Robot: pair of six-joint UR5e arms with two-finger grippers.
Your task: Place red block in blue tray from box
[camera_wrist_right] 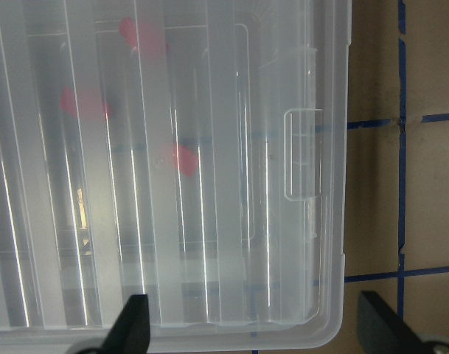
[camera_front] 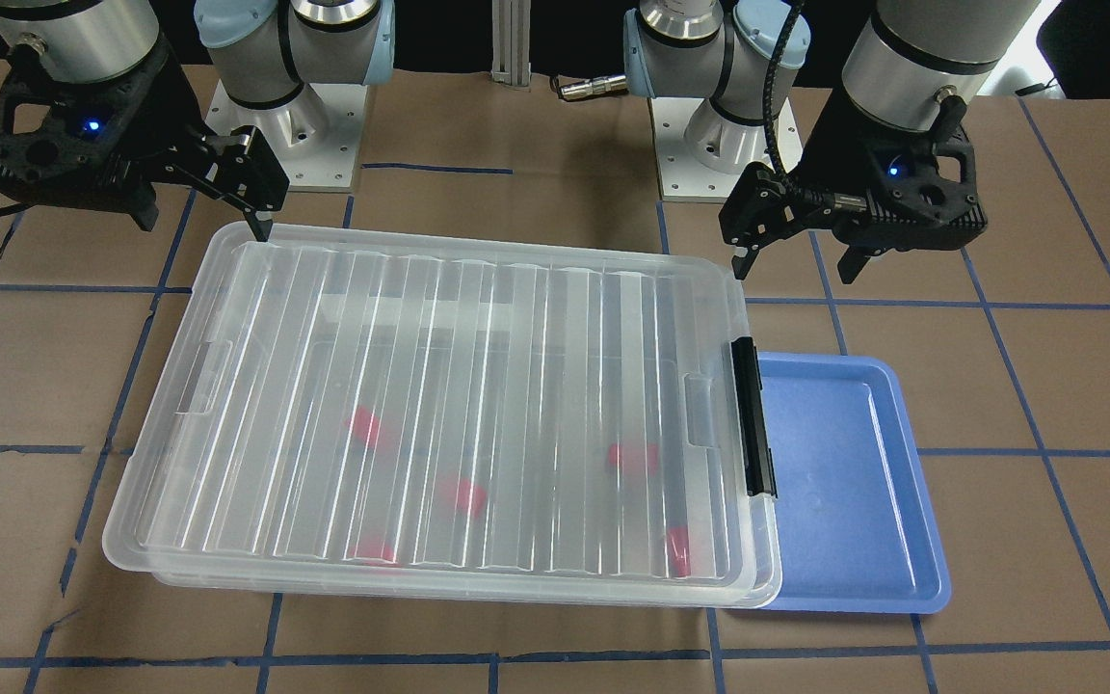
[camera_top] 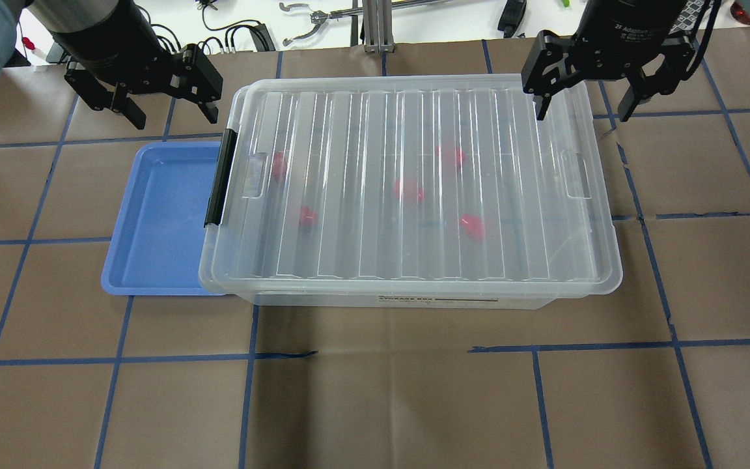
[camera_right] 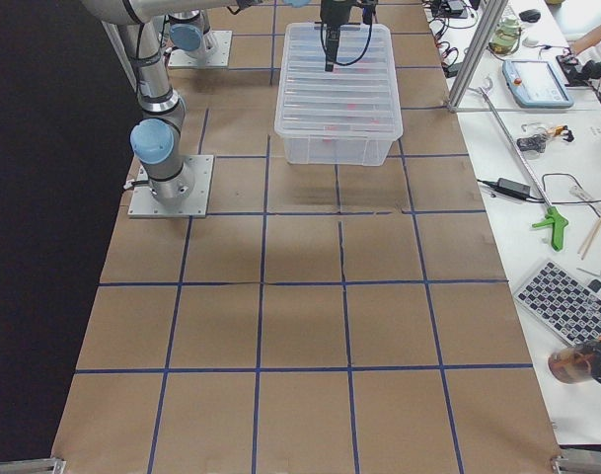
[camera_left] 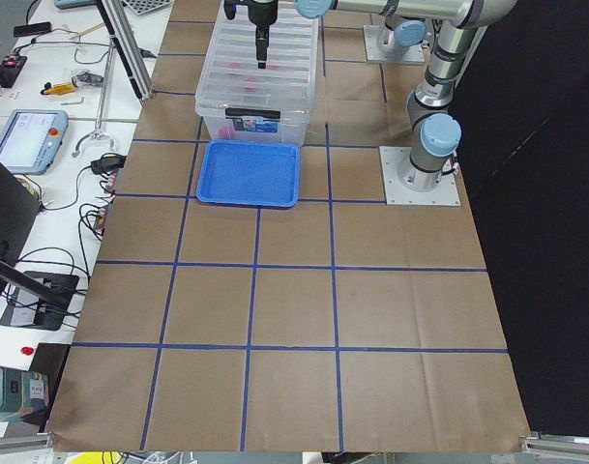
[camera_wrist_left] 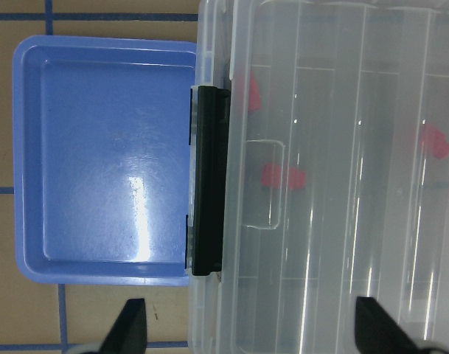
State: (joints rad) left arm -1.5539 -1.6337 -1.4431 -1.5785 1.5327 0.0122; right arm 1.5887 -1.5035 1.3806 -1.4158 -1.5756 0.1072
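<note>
Five small red plastic blocks point(camera_top: 407, 190) lie in the large clear plastic box point(camera_top: 414, 98), ribbed lid on; shallow blue plastic tray point(camera_top: 153, 215) butts its latch end, toward the table's left edge; left gripper point(camera_top: 174, 119) and right gripper point(camera_top: 581, 117) hover, fingers spread, empty.

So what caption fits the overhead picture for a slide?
Both open, left end effector and right end effector hover by a closed box holding red blocks; blue tray empty.
</note>
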